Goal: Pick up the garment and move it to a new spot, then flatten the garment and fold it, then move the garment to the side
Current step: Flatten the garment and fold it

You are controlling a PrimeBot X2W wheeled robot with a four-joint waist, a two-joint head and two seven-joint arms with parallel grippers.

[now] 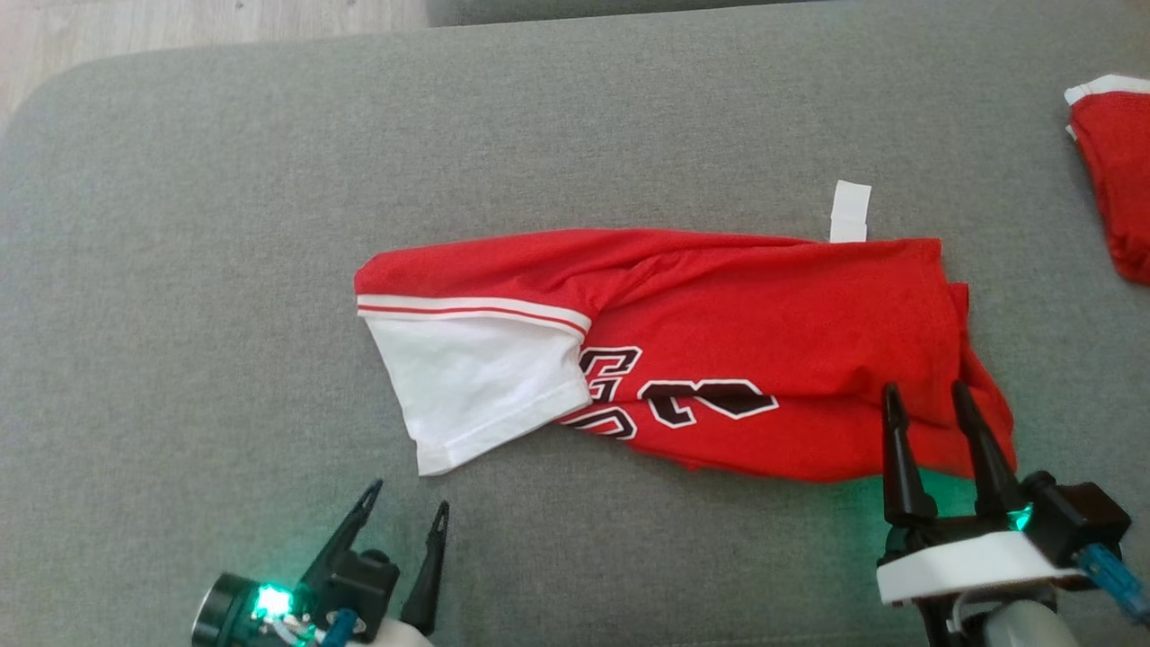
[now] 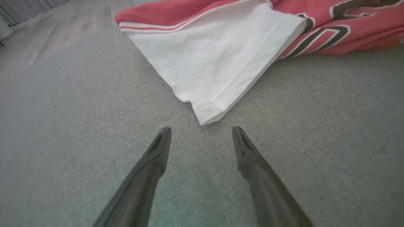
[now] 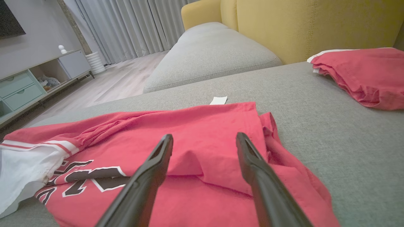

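The garment (image 1: 719, 341) is a red jersey T-shirt with black white-outlined lettering, lying folded lengthwise on the grey cushion (image 1: 225, 225). Its white sleeve (image 1: 476, 377) with a striped edge points toward the lower left. My left gripper (image 1: 406, 496) stands open just short of the sleeve's corner (image 2: 205, 113), touching nothing. Over the garment's right end (image 3: 214, 151) hovers my right gripper (image 1: 925, 400), open, with nothing between its fingers. A white label (image 1: 850, 211) sticks out at the garment's far edge.
A smaller red piece with a white band (image 1: 1114, 171) lies at the cushion's right edge. Wooden floor (image 1: 180, 27) shows beyond the far left corner. In the right wrist view a yellow sofa back (image 3: 315, 25) and another grey cushion (image 3: 208, 53) stand behind.
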